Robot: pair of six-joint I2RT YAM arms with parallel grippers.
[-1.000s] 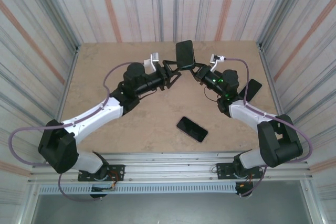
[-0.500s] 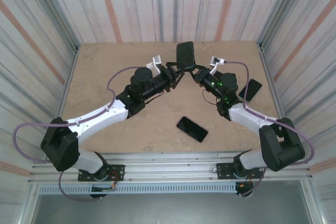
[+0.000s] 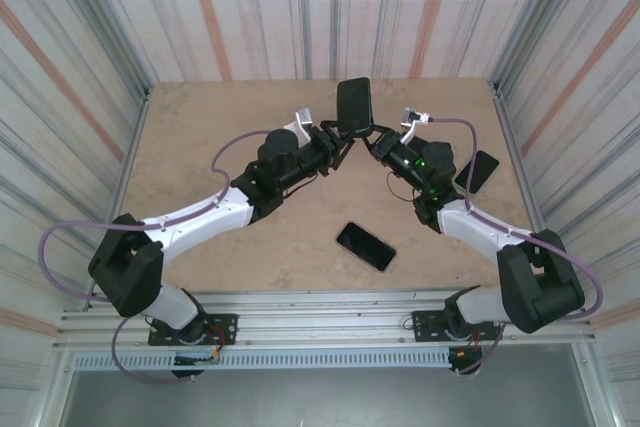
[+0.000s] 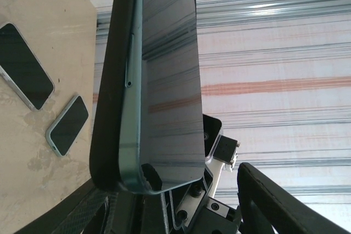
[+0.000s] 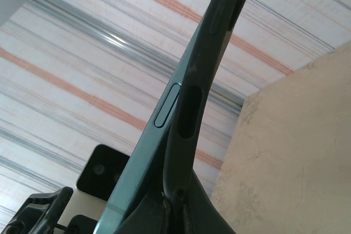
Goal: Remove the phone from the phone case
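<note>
Up over the far middle of the table (image 3: 200, 177), the phone (image 4: 167, 80) sits in its phone case (image 4: 112, 108), right gripper (image 3: 372, 138) pinching the lower end, left gripper (image 3: 338, 140) with jaws spread around it. Glass looks slick and fragile, the case probably bendy, so I'd peel at the case's edge.

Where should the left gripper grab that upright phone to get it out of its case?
Probably the exposed teal edge of the phone, coming from the screen side. It stands upright, the black case wraps its back, and the right gripper clamps the bottom end.
</note>
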